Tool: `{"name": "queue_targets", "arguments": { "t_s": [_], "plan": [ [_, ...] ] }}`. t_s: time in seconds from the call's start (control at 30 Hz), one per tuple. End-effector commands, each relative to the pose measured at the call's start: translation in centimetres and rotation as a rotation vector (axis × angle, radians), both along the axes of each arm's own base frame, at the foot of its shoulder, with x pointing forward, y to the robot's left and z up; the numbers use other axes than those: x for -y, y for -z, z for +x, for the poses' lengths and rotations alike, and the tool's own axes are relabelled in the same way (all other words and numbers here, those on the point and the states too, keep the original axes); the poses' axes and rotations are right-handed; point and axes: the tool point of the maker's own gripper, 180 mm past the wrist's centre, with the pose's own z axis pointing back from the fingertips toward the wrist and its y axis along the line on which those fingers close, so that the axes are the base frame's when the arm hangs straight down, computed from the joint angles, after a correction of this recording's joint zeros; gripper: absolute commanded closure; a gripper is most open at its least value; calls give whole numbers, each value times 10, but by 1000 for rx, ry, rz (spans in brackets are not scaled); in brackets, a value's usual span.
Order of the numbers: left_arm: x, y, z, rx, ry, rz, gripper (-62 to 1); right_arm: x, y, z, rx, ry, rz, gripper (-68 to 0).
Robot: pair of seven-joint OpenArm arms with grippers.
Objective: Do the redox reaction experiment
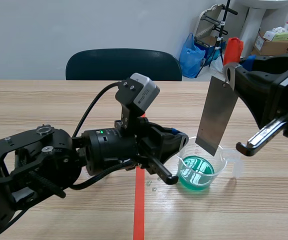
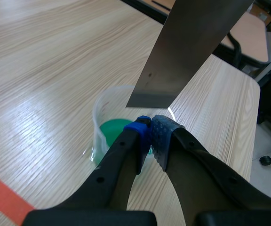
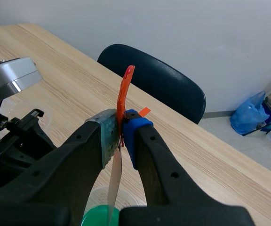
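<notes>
Scene view puts the beaker [image 1: 220, 161] at about 4 o'clock from the table's middle, with green liquid [image 1: 196, 172] in its bottom. The plate [image 1: 216, 112] hangs over it, tilted a little, its lower edge near rim level and, by my reading, not yet wet.

Your right gripper [image 1: 229, 75] is clamped on the plate's upper end, where an orange tag [image 1: 233, 50] sticks out. Your left gripper [image 1: 174, 149] sits at the beaker's 9 o'clock side. Its pads are closed together close by the near rim, and I cannot tell whether the wall is pinched between them.

The step in hand looks like dipping the plate. Lower it straight and slowly, keeping its edge toward the beaker's middle. The plastic wall looks light, so a knock could tip it or slop the liquid. Level the plate first if you can, so one corner does not catch the rim.

The left fingers are what stands in your way, since they are close by the rim, just beside the plate's path. Keep the plate toward 3 o'clock of them.

A red tape line [image 1: 140, 205] runs at the beaker's 8 o'clock. A dark chair [image 1: 124, 64] stands across the table at 12 o'clock, and a blue bag [image 1: 190, 55] and a box [image 1: 279, 45] lie beyond it at 1 to 2 o'clock, well apart from the work.
</notes>
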Motion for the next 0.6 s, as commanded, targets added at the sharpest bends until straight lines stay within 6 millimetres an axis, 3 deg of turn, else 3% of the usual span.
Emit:
{"name": "queue_targets", "arguments": {
  "t_s": [0.0, 0.2, 0.57],
  "plan": [
    [5, -16, 6, 25, -19, -42, -25, -3, -17, 1, 55, -13, 12, -13],
    [15, -26, 10, 35, -20, -61, -25, -3, -17, 1, 54, -13, 11, -13],
    [15, -25, 10, 36, -20, -57, -25, -3, -17, 1, 54, -13, 11, -13]
  ]
}}
